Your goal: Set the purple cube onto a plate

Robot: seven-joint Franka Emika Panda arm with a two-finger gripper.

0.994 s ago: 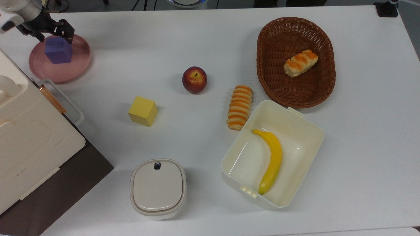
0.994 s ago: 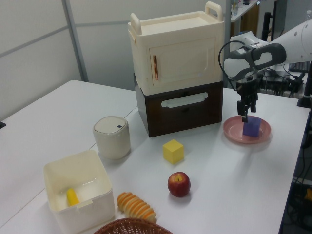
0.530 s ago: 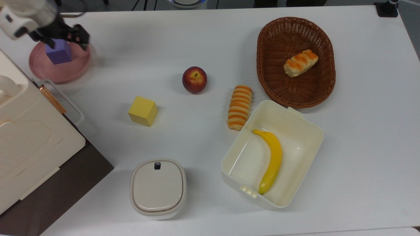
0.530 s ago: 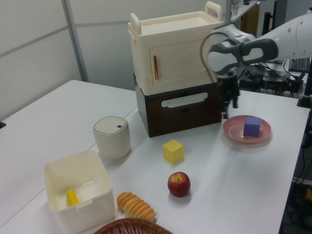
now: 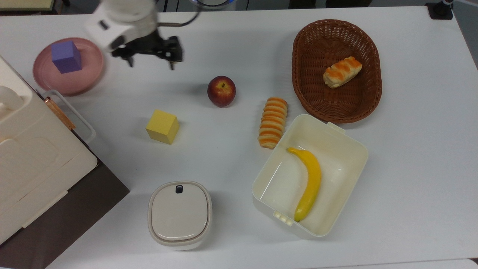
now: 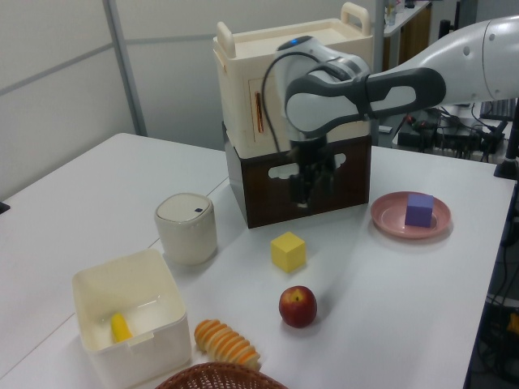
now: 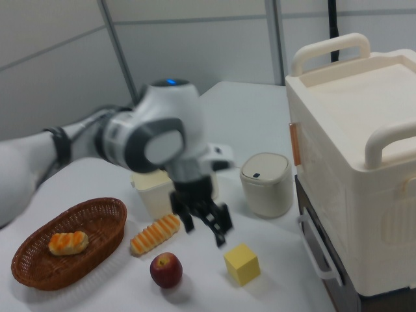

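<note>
Resting on the plate (image 5: 87,76), the purple cube (image 5: 66,56); tool (image 5: 151,63) spread, empty.

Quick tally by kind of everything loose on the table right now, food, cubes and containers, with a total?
Cubes: 2, purple cube and yellow cube.
Bread rolls: 2, one in the basket, one on the table.
Fruit: 2, apple and banana.
Containers: 4, pink plate, wicker basket, open white box, lidded canister.
Total: 10.
</note>
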